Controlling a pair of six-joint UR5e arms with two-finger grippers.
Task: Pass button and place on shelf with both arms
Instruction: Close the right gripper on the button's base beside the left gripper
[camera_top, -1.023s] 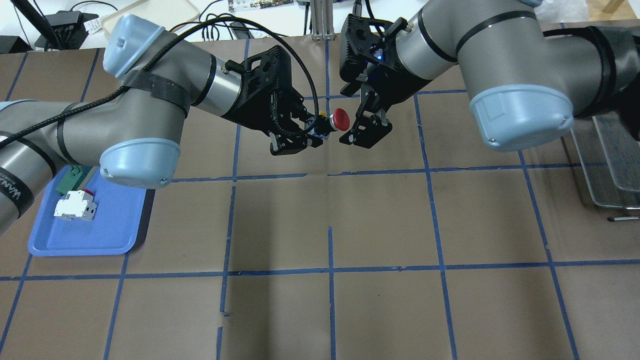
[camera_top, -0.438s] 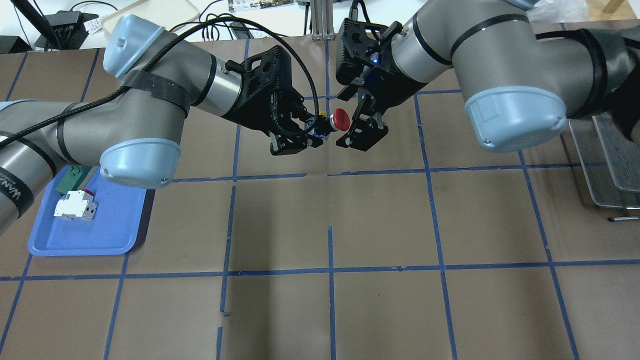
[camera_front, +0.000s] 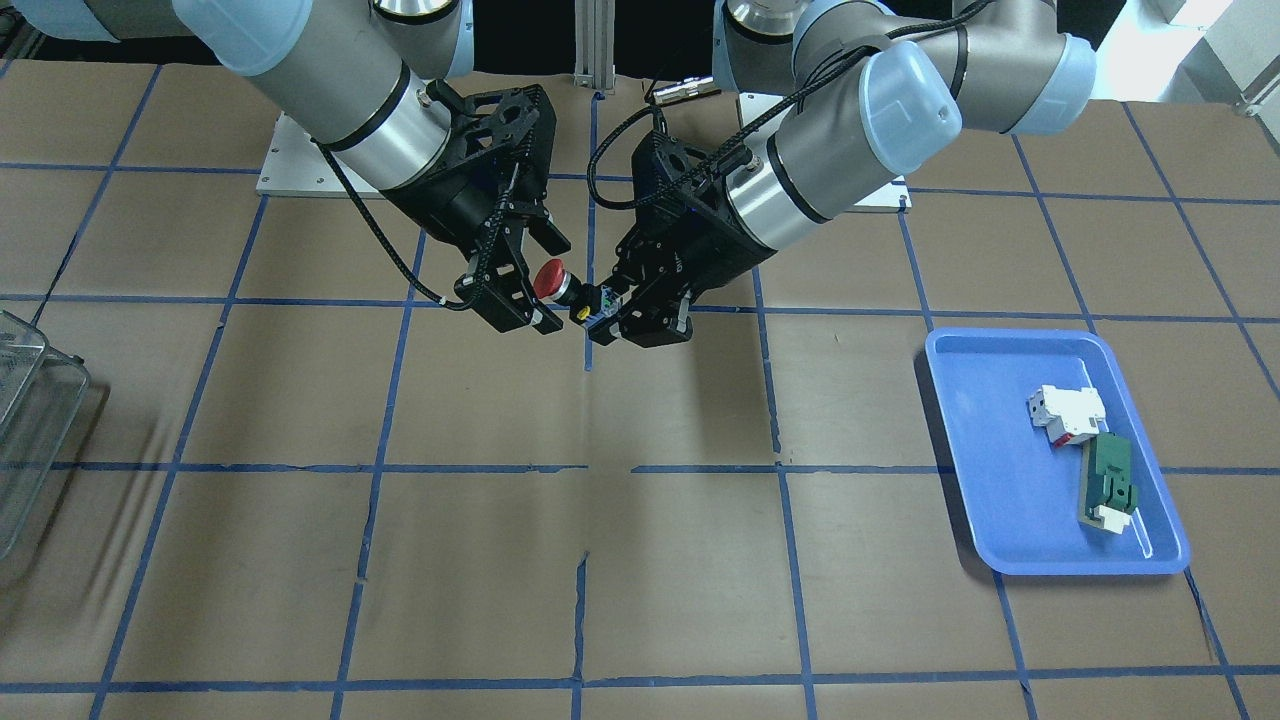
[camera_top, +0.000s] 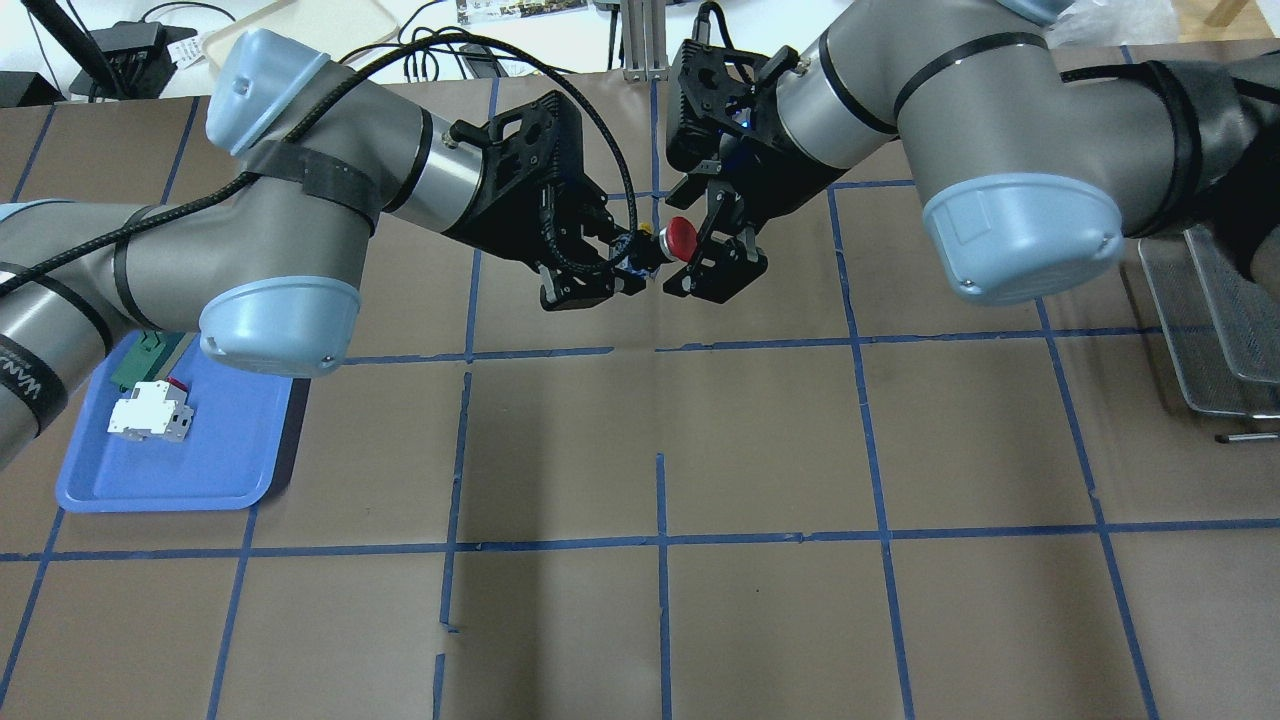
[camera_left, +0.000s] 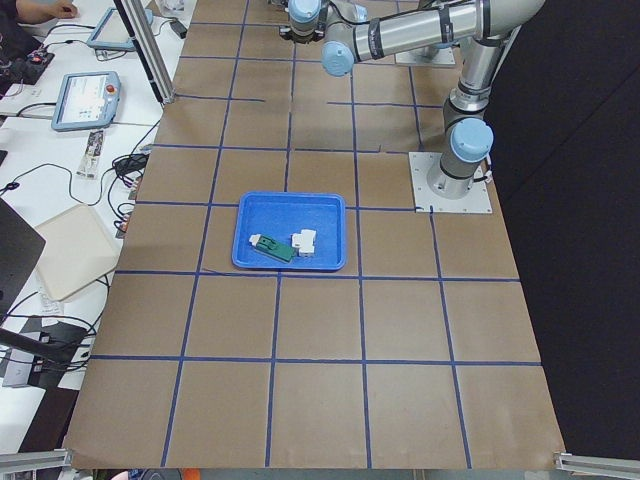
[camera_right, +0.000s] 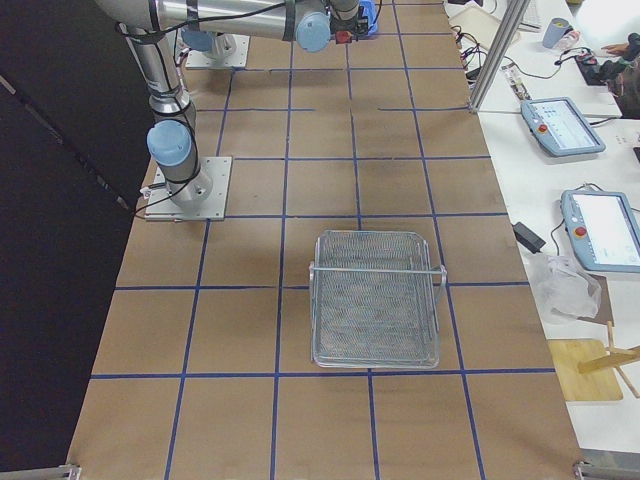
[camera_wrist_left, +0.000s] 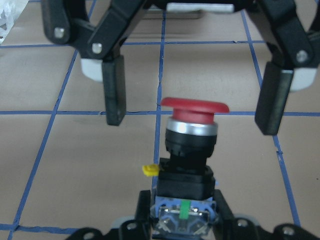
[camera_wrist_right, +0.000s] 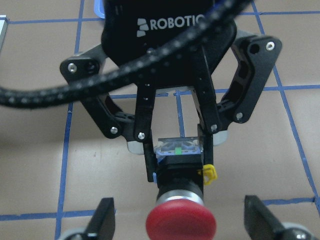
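The button (camera_top: 682, 238), with its red mushroom cap, is held in the air over the table's far middle. My left gripper (camera_top: 625, 266) is shut on its yellow-and-blue rear block, and the cap points toward the right arm. My right gripper (camera_top: 690, 246) is open, with one finger on each side of the red cap, not touching it. The left wrist view shows the cap (camera_wrist_left: 195, 105) between the right gripper's fingers (camera_wrist_left: 114, 90). The right wrist view shows the cap (camera_wrist_right: 181, 224) close below the camera and the left gripper (camera_wrist_right: 177, 150) behind it. It also shows in the front-facing view (camera_front: 547, 279).
A blue tray (camera_top: 170, 480) at the left holds a white-and-red block (camera_front: 1065, 412) and a green-and-white flat part (camera_front: 1110, 480). A wire mesh shelf basket (camera_right: 375, 300) stands at the right end of the table (camera_top: 1210, 330). Brown paper with blue tape lines covers the table.
My right gripper has moved only slightly left toward the button, and its open fingers sit on either side of the red cap. The left arm and the button have not moved.
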